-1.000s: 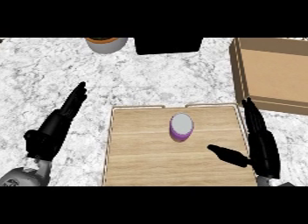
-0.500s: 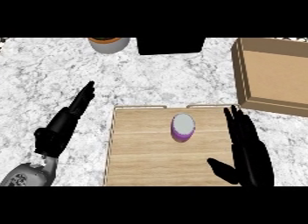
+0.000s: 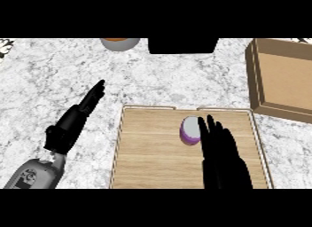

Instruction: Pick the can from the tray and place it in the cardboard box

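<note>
A purple can with a grey top (image 3: 190,130) stands on the wooden tray (image 3: 152,150) near its far middle. My right hand (image 3: 220,155) is over the tray, fingers straight, its fingertips just right of the can and partly in front of it. It holds nothing. The open cardboard box (image 3: 290,82) lies at the right, beyond the tray's far right corner. My left hand (image 3: 73,122) rests open on the marble counter left of the tray, fingers pointing away.
A grey pot with an orange rim (image 3: 119,43) sits at the counter's far edge, next to a black block (image 3: 183,45). Marble counter stretches between the tray and those things.
My right hand has moved left from the tray's right edge to beside the can. The view has shifted slightly; the can and tray stay put.
</note>
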